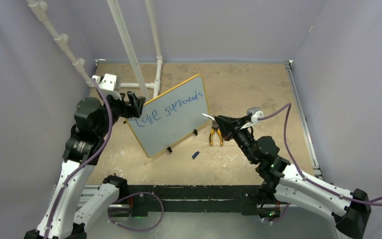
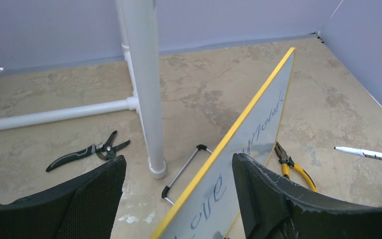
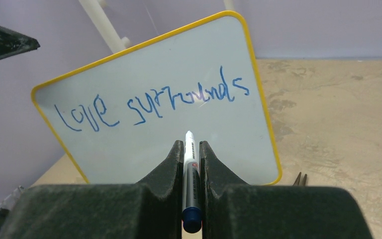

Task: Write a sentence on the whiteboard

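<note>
Your right hand [image 1: 214, 118] is clamped on a marker [image 3: 189, 159], tip pointing at the whiteboard [image 1: 179, 129], which stands on its feet in the middle of the surface [image 1: 258, 89]. The sentence [image 3: 149, 102] reads "love surrounds" in blue. At the board's 9 o'clock edge, your left hand [image 1: 135, 105] is spread apart, still short of the frame. Pliers [image 1: 216, 135] lie at the board's 4 o'clock.

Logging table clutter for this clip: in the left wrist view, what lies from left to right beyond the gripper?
black-handled pliers → upright white pipe → whiteboard → yellow-handled pliers → marker
</note>
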Available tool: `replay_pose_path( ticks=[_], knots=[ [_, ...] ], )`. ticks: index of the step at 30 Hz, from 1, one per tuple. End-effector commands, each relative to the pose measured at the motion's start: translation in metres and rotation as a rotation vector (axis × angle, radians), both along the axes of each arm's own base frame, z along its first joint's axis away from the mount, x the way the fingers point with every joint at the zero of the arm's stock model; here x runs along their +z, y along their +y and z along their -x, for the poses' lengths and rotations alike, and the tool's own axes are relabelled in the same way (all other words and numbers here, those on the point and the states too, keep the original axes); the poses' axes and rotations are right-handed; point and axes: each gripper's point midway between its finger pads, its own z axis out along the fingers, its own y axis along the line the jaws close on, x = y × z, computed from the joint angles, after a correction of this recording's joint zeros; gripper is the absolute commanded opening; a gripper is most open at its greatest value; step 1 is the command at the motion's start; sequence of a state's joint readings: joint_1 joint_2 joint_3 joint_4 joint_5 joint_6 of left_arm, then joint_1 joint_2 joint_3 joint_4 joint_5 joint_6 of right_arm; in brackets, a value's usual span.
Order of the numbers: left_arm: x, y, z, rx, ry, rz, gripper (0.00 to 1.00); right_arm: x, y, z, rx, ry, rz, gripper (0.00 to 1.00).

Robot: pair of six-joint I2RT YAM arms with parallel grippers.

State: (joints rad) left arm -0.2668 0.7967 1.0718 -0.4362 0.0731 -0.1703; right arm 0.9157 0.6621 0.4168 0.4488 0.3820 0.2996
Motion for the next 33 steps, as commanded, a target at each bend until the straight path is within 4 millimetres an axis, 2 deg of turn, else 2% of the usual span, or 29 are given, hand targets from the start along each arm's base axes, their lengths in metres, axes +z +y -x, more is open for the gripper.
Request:
replay_pose_path(
  ticks=[1,9,15,22,27,28,33],
  knots=[
    [-0.022,0.010,0.017,0.037,0.022,0.013,0.77,0.032,0.014,0.007,0.083,-0.035,-0.106,0.00],
    [-0.037,0.015,0.036,0.040,-0.015,0.035,0.77,0.032,0.051,0.019,0.235,-0.020,-0.149,0.00],
    [-0.044,0.011,0.043,-0.001,-0.058,0.027,0.77,0.027,0.093,0.044,0.292,-0.036,-0.156,0.00],
    [-0.053,0.011,0.043,0.000,-0.087,0.027,0.74,0.013,0.151,0.059,0.328,-0.039,-0.129,0.00],
    [-0.059,0.013,0.042,0.009,-0.089,0.020,0.72,0.004,0.187,0.059,0.345,-0.056,-0.100,0.00],
    [-0.059,0.014,0.042,0.010,-0.093,0.019,0.71,0.006,0.192,0.059,0.348,-0.062,-0.097,0.00],
    [-0.060,0.014,0.042,0.011,-0.104,0.016,0.69,-0.009,0.212,0.053,0.334,-0.053,-0.051,0.00]
  ],
)
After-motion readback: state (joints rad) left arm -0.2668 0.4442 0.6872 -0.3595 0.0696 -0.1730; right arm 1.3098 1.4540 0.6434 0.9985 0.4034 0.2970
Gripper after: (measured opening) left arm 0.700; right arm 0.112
